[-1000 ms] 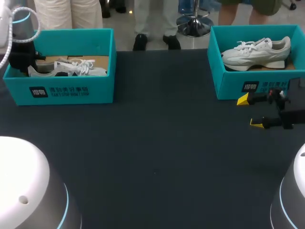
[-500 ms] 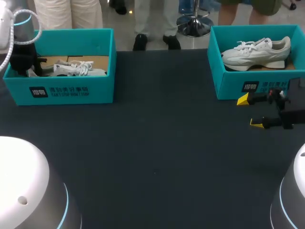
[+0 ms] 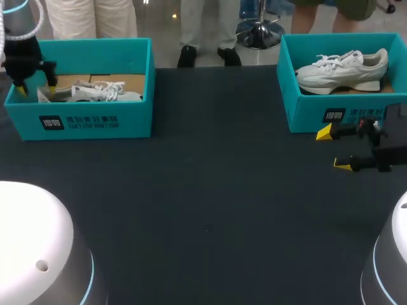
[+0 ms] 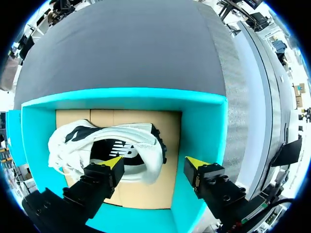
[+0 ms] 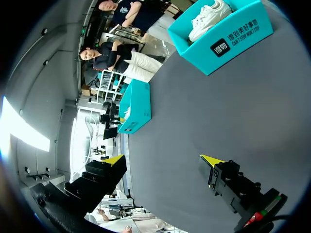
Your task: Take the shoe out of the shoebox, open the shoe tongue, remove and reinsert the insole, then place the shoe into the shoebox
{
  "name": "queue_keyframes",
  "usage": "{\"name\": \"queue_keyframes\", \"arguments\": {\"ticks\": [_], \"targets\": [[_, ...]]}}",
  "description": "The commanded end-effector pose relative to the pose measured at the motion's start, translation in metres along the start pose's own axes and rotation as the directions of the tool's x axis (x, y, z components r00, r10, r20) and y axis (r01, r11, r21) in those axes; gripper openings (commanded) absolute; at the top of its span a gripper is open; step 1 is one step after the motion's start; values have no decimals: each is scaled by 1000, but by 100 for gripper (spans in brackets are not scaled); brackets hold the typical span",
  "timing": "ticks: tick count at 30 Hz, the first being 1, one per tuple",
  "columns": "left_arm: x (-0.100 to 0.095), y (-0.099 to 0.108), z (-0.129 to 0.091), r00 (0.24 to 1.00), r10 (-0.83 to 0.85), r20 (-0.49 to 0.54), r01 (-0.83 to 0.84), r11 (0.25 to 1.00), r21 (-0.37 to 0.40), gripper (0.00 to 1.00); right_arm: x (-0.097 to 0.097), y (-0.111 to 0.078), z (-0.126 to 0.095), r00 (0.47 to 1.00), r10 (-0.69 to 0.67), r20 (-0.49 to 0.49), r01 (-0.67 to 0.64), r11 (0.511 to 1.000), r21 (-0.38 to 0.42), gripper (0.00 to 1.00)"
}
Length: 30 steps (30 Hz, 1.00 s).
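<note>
A dark bench point(image 3: 210, 190) carries a teal left box point(image 3: 89, 121) at 10 o'clock and a right box point(image 3: 318, 105) at 2 o'clock in the head view. The step in hand is judged to be the drawing back of the left gripper from the shoe set down in the left box. It is best done if the left gripper point(image 3: 36, 86), spread open over the box's 9 o'clock end with nothing grasped, is raised clear of the shoe, well away from the box wall. The shoe should be left lying in the box.

The shoe is white with a dark inside showing through its opening. It lies on the cardboard floor, heel toward 9 o'clock and loose laces toward 3 o'clock. A second shoe point(image 3: 343, 68) lies in the right box. The right gripper point(image 3: 334, 149) stands open over the bench just in front of that box, with nothing grasped.
</note>
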<state>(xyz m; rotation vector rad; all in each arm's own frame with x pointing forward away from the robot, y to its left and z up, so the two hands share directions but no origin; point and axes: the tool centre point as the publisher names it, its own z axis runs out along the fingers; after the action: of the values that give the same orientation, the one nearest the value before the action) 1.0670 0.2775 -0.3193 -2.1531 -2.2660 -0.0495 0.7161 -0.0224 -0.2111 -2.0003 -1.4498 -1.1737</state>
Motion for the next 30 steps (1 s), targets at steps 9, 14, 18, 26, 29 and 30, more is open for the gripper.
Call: {"name": "queue_keyframes", "arguments": {"ticks": [9,14,18,26,29,30], "targets": [[2,-15,-82,996,-86,-24,86,996,-11,100,0,-1,0,1000,1,3,-1,1000,-1,100],[3,-21,-103,995,-92,-25,92,996,-20,100,0,-1,0,1000,1,3,-1,1000,-1,100],[2,-24,-122,991,-131,-33,130,991,-16,100,0,-1,0,1000,1,3,-1,1000,-1,100],[5,-25,-143,937,-350,3,350,936,-49,100,0,-1,0,1000,1,3,-1,1000,-1,100],[3,-29,-147,925,-379,16,379,925,-25,100,0,-1,0,1000,1,3,-1,1000,-1,100],[3,-31,-148,924,-381,11,381,924,-17,100,0,-1,0,1000,1,3,-1,1000,-1,100]]}}
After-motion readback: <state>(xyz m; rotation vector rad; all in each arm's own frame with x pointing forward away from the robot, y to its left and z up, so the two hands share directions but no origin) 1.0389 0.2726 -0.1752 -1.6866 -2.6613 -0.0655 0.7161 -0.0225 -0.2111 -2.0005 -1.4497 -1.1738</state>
